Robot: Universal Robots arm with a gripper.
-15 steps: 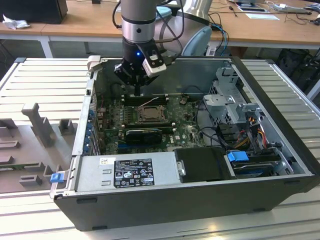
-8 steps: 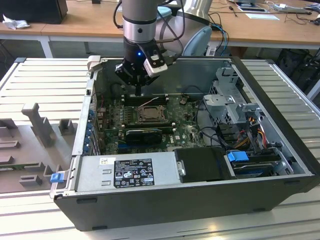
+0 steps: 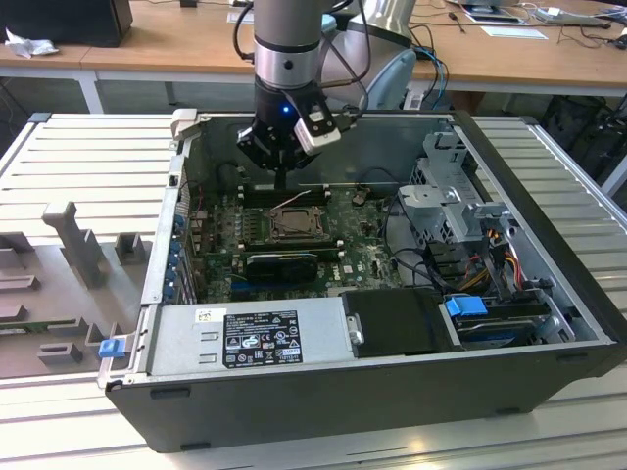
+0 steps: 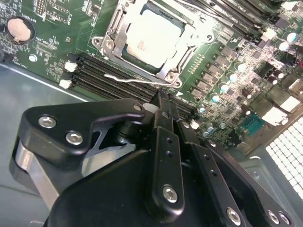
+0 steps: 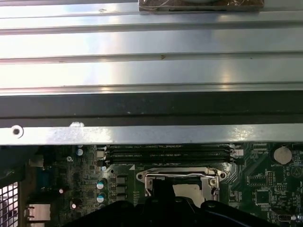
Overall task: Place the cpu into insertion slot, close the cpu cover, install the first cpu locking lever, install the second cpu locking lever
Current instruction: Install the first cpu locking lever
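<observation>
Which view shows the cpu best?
The second wrist view: the cpu lies face-up in the socket, unobstructed. The exterior view has it small and distant; the first wrist view has it partly hidden behind the gripper.

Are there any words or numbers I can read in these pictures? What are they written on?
Nothing is clear enough to quote.
Black and white label on the grey power supply box: lots of print, too small to read.
Small white sticker on the same box: too small to read.
The cpu: faint marks on its face, too blurred to read.
Green board: tiny white markings, unreadable.
</observation>
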